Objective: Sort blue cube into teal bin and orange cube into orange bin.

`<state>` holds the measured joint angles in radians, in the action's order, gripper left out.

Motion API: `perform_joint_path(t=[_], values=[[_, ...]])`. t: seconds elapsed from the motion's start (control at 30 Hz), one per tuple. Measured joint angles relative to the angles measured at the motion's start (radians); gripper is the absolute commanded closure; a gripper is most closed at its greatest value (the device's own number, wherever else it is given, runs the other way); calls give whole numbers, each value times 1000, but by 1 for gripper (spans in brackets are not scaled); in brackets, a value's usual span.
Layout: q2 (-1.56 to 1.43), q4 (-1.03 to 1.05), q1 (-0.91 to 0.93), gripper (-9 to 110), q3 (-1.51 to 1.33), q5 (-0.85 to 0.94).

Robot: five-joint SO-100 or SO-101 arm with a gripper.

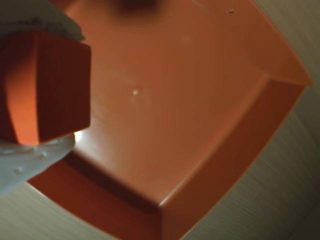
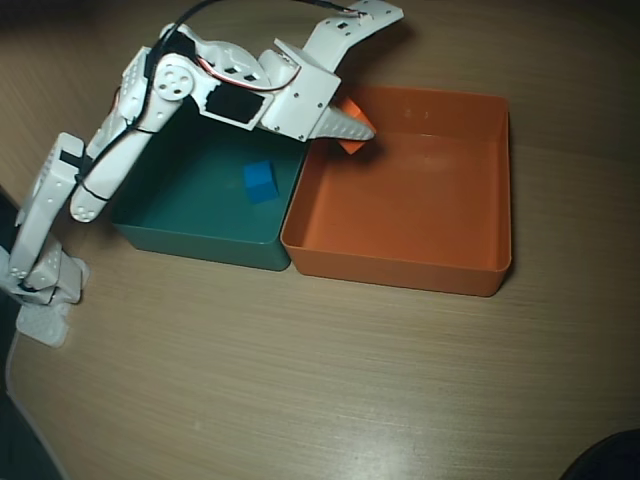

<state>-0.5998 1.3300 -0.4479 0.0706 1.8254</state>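
Observation:
The orange cube [image 1: 47, 85] sits between the two white fingers of my gripper [image 1: 45, 92], which is shut on it. In the overhead view the gripper [image 2: 352, 130] holds the orange cube [image 2: 351, 139] over the far left corner of the orange bin [image 2: 400, 262]. Below the cube, the wrist view shows the bare floor and sloped walls of the orange bin [image 1: 225, 165]. The blue cube [image 2: 261, 181] lies inside the teal bin [image 2: 200, 240], near its right wall. My arm reaches across the teal bin and hides part of it.
The two bins stand side by side, touching, on a wooden table [image 2: 300, 380]. The arm's base [image 2: 40, 290] is at the left edge of the overhead view. A dark object [image 2: 610, 460] shows at the bottom right corner.

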Motion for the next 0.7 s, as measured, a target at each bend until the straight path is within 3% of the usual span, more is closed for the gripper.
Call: perform_joint_path(t=[0.33,0.7], values=[[48,-12,0,107,11,0],[186,-247,31,107,11,0]])
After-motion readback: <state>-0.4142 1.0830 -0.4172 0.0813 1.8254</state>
